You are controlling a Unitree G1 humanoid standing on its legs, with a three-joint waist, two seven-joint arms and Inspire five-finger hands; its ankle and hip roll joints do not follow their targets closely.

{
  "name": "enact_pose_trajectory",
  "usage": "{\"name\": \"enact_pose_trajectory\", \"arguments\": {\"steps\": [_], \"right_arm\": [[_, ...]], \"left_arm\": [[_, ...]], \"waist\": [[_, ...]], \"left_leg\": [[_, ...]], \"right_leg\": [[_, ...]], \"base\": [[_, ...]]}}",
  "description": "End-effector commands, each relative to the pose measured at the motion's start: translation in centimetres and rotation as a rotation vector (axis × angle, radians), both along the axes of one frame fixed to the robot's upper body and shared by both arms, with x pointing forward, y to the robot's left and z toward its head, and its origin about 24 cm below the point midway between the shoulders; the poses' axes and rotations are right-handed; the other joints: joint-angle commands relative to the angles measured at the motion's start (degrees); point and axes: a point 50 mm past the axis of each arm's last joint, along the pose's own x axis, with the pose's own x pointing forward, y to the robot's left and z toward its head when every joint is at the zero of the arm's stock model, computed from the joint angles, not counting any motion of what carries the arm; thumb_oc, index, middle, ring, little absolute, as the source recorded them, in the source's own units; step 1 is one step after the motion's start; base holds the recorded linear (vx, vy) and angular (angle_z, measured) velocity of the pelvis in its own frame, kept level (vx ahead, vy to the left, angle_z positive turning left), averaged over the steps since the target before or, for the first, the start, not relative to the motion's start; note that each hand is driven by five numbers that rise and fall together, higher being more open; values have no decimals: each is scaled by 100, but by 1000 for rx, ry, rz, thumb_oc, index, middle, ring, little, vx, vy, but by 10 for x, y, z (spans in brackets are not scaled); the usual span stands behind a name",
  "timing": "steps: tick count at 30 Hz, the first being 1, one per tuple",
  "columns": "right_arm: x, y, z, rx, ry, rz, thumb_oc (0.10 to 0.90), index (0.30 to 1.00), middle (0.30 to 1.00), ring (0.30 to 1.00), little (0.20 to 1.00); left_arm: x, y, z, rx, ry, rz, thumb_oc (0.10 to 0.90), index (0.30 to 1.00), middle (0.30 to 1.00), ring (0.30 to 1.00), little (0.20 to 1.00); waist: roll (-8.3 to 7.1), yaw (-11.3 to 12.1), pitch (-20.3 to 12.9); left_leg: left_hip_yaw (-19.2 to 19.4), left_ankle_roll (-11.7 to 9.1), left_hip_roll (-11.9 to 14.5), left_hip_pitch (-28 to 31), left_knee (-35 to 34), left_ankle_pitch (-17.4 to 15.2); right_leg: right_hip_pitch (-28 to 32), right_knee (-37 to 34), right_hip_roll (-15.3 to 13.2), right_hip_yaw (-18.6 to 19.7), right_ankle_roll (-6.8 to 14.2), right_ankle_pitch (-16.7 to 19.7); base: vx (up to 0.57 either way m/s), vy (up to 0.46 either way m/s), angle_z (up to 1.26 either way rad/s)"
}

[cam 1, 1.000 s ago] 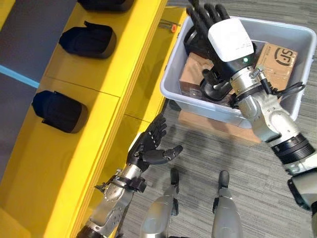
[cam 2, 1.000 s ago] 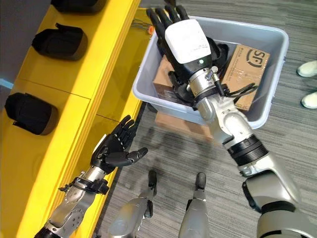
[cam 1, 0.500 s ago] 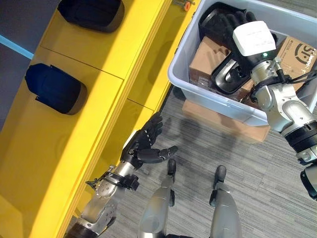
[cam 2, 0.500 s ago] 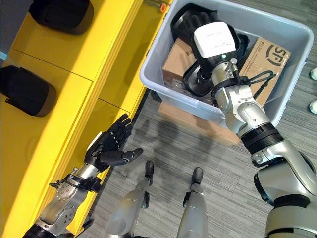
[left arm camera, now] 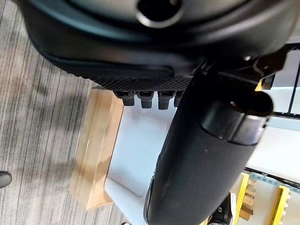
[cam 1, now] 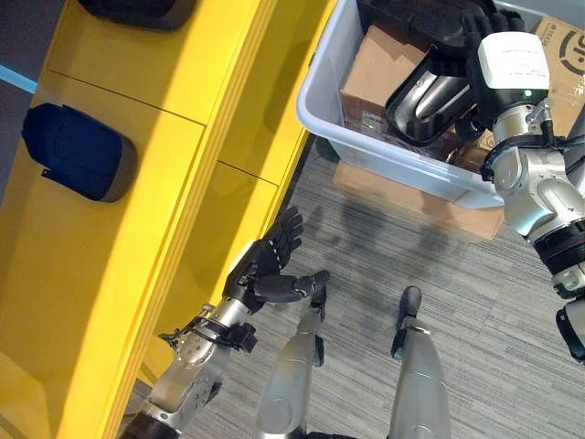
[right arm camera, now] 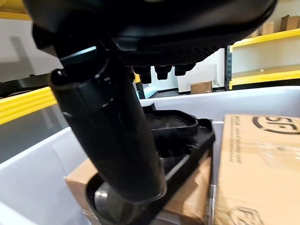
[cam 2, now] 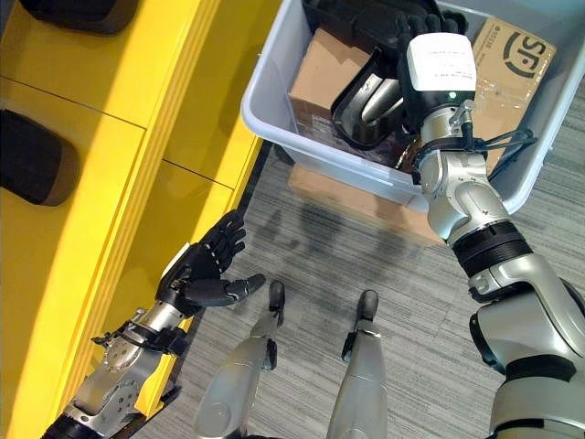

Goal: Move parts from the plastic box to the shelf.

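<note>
Black moulded part (cam 2: 364,99): glossy, tray-like with a hollow bowl, lying tilted inside the plastic box (cam 2: 274,128), resting across the top of a brown cardboard carton (cam 2: 318,73). Its raised rim shows from close by in the right wrist view (right arm camera: 176,129).

Right hand (cam 2: 416,37): reaches into the box from above, dark fingers held open above the black part (the white cover on the back of the hand faces the camera). The fingers are neither curled round the part nor resting on it.

Plastic box: pale grey, standing on a flat cardboard carton (cam 1: 411,206) on the grey floor, just beside the shelf. Also contains a second, printed carton (cam 2: 507,64) at the side away from the shelf.

Shelf (cam 1: 210,137): yellow, running along the robot's left. One dark padded part (cam 1: 78,163) lies on its upper surface; the edge of another (cam 1: 137,9) shows further along.

Left hand (cam 1: 270,270): hovers low beside the shelf front, well apart from the box, fingers straight and spread, thumb out, holding nothing
</note>
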Motion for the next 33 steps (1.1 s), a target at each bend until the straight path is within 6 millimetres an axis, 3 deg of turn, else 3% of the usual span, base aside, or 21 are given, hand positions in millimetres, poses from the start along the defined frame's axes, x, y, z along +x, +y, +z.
{"name": "enact_pose_trajectory", "arguments": {"steps": [1,7,13,22,26,30,33], "right_arm": [[-25,10,99,-77,-320,33,900,1000,1000,1000,1000],[-24,11,104,-130,-235,-10,900,1000,1000,1000,1000],[-30,8,120,-92,-329,-10,900,1000,1000,1000,1000],[-41,7,113,27,-533,143,900,1000,1000,1000,1000],[-45,17,99,82,-547,249,900,1000,1000,1000,1000],[-47,19,67,180,-529,317,900,1000,1000,1000,1000],[-48,14,45,243,-492,301,900,1000,1000,1000,1000]], "left_arm": [[-12,-10,45,-108,-222,-85,900,1000,1000,1000,1000],[-11,-6,43,-109,-215,-69,900,1000,1000,1000,1000],[-13,-3,43,-103,-224,-82,900,1000,1000,1000,1000],[-19,-5,45,-107,-250,-112,900,1000,1000,1000,1000],[-19,-4,45,-97,-261,-125,900,1000,1000,1000,1000],[-20,-2,42,-102,-245,-124,900,1000,1000,1000,1000],[-20,-2,40,-97,-243,-140,900,1000,1000,1000,1000]], "waist": [[206,-90,6],[212,-145,6],[217,-132,6],[254,-193,6],[256,-255,-3],[191,-360,-266],[135,-497,-413]], "left_leg": [[-171,-62,309,-37,889,-1131],[-140,-118,381,-109,856,-1098],[-180,-180,463,-143,791,-1029],[-210,-192,514,458,723,-1068],[-194,-228,613,841,679,-956],[-150,-259,749,1117,740,-857],[127,-285,873,1286,777,-749]], "right_leg": [[375,-271,97,-143,-306,-649],[50,-39,84,-47,-351,-716],[-159,217,140,-23,-429,-827],[270,407,99,-32,-458,-1017],[662,370,152,-52,-484,-1071],[1007,338,240,-94,-549,-1187],[1235,192,286,-224,-606,-1197]], "base": [[0,0,0],[-26,-35,-4],[-16,-58,2],[5,-62,0],[20,-117,4],[63,-162,2],[15,-208,16]]}}
